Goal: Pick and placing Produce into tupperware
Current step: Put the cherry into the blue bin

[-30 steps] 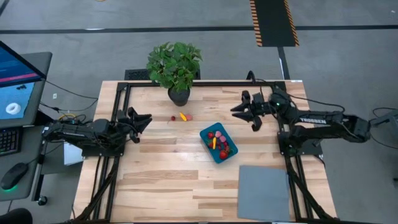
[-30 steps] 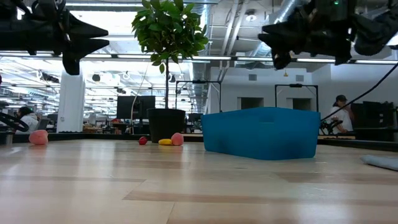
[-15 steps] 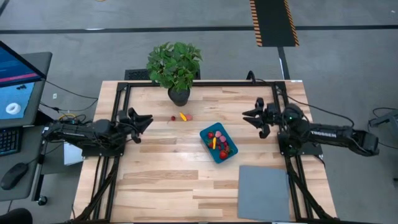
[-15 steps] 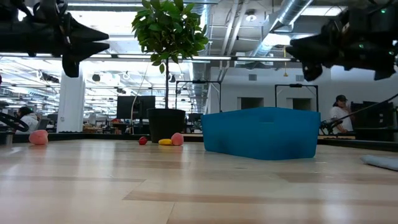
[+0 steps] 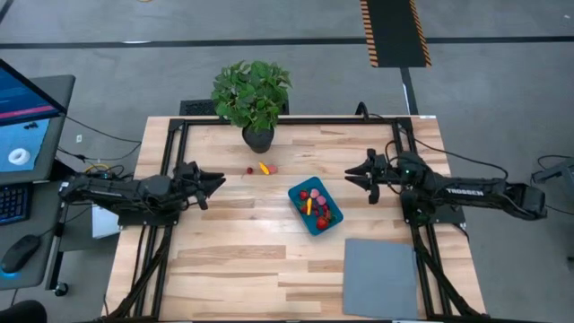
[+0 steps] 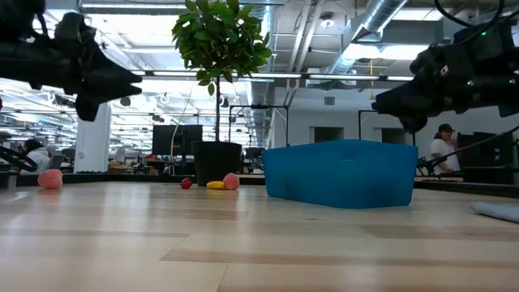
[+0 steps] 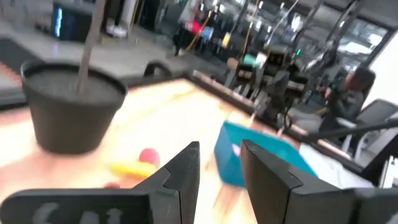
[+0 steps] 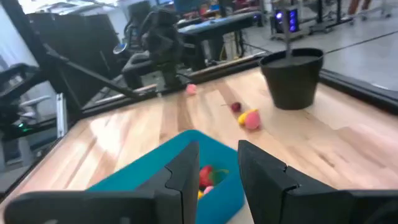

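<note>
The teal-blue tupperware (image 5: 315, 205) stands at mid-table with several red, pink and yellow produce pieces (image 5: 317, 208) in it. Three loose pieces, red, yellow and pink (image 5: 264, 168), lie on the wood in front of the plant pot. Another pink piece (image 6: 50, 179) lies at the table's left side. My left gripper (image 5: 218, 180) hovers open above the table's left part, pointing level toward the loose pieces. My right gripper (image 5: 352, 172) hovers open to the right of the tupperware, level and above its rim (image 6: 381, 101). Nothing is between either pair of fingers.
A leafy potted plant (image 5: 253, 99) stands at the table's far edge. A flat grey mat (image 5: 380, 278) lies at the near right corner. Bare wood stretches across the near half of the table. A monitor and desk stand off the table's left.
My right gripper has come down and drawn back toward the table's right edge, away from the plant, and its fingers have tipped to level. My left gripper has tipped down a little to level, staying over the table's left part. The produce and tupperware have kept still.
</note>
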`<state>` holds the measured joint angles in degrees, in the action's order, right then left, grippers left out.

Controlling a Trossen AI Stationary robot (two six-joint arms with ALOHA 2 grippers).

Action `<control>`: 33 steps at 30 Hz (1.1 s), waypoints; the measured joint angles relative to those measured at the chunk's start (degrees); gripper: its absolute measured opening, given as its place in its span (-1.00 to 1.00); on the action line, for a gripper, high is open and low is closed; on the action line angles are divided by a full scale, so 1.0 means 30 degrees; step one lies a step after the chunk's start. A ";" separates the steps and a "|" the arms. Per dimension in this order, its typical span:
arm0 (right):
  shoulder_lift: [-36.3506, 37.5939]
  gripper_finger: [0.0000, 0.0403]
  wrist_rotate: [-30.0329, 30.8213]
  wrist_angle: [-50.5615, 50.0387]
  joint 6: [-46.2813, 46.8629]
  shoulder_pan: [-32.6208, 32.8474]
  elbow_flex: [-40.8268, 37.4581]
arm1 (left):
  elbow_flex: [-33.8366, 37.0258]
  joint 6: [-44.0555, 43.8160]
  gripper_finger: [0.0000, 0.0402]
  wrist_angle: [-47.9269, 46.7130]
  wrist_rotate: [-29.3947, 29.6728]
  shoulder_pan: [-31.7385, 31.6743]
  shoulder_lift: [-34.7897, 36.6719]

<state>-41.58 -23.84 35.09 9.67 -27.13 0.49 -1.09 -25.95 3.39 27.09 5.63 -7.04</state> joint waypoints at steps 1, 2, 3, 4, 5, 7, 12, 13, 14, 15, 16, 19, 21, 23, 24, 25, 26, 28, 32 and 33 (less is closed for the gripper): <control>-0.0078 -0.33 0.0077 -0.0065 -0.0103 0.0140 0.0004 | -0.0070 -0.0349 -0.47 -0.0259 -0.0020 -0.0013 -0.0191; -0.0205 -0.33 0.0293 -0.0261 -0.0352 0.0254 0.0007 | -0.0105 -0.0645 -0.47 -0.0362 0.0015 -0.0031 -0.0371; -0.0355 -0.33 0.0449 -0.0545 -0.0322 0.0339 0.0007 | -0.0107 -0.0924 -0.47 -0.0360 0.0084 -0.0036 -0.0580; -0.0486 -0.34 0.0488 -0.0723 0.0148 0.0430 0.0000 | -0.0112 -0.1275 -0.47 -0.0340 0.0065 -0.0036 -0.0760; -0.0557 -0.34 0.0481 -0.0640 0.0852 0.0559 0.0000 | -0.0112 -0.1681 -0.47 -0.0305 0.0054 -0.0036 -0.0927; -0.0649 -0.34 0.0446 -0.0328 0.1690 0.0722 0.0029 | -0.0120 -0.2588 -0.47 -0.0308 0.0056 -0.0036 -0.1086; -0.0635 -0.34 0.0418 -0.0259 0.1630 0.1500 0.0022 | -0.0144 -0.3762 -0.47 -0.0324 0.0184 -0.0057 -0.1075; -0.0635 -0.35 0.0464 -0.0254 0.1625 0.1613 0.0022 | -0.0157 -0.4113 -0.47 -0.0323 0.0533 -0.0131 -0.1116; -0.0635 -0.35 0.0478 -0.0229 0.1627 0.1692 0.0022 | -0.0163 -0.4527 -0.47 -0.0274 0.0773 -0.0259 -0.1196; -0.0635 -0.35 0.0478 -0.0213 0.1634 0.1751 0.0022 | -0.0163 -0.4586 -0.47 -0.0164 0.0624 -0.0406 -0.1329; -0.0642 -0.35 0.0483 -0.0137 0.1634 0.1829 0.0022 | -0.0163 -0.4497 -0.47 0.0116 0.0244 -0.0510 -0.1507; -0.0635 -0.35 0.0483 0.0201 0.1634 0.2056 0.0022 | -0.0172 -0.4330 -0.47 0.1313 -0.0169 -0.0928 -0.2190; -0.0638 -0.35 0.0487 0.0308 0.1632 0.2083 0.0022 | -0.0178 -0.4098 -0.47 0.2036 0.0040 -0.1392 -0.2852; -0.0635 -0.35 0.0516 0.0352 0.1634 0.2080 0.0022 | -0.0264 -0.4282 -0.47 0.2680 -0.0016 -0.1990 -0.3689; -0.0635 -0.35 0.0600 0.0328 0.1641 0.2083 0.0022 | -0.0475 -0.4352 -0.47 0.2661 -0.0099 -0.2296 -0.4222; -0.0635 -0.35 0.0654 0.0328 0.1641 0.2091 0.0022 | -0.0766 -0.4526 -0.47 0.2485 -0.0232 -0.2576 -0.4864; -0.0635 -0.35 0.0791 0.0328 0.1649 0.2113 0.0022 | -0.1085 -0.4621 -0.47 0.2320 -0.0452 -0.2810 -0.5561; -0.0635 -0.35 0.1143 0.0328 0.1720 0.2185 0.0022 | -0.1969 -0.4597 -0.47 0.2116 -0.0866 -0.3065 -0.7221; -0.0635 -0.35 0.1265 0.0326 0.1659 0.2236 0.0022 | -0.4879 -0.2913 -0.47 0.1211 -0.0941 -0.3372 -1.1062; -0.0635 -0.35 0.1328 0.0322 0.1623 0.2252 0.0022 | -0.5705 -0.2527 -0.47 0.0298 -0.0920 -0.3585 -1.1993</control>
<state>-43.48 -19.86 36.06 14.53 -20.38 0.56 -18.21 -33.53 4.28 24.33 -5.13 -43.02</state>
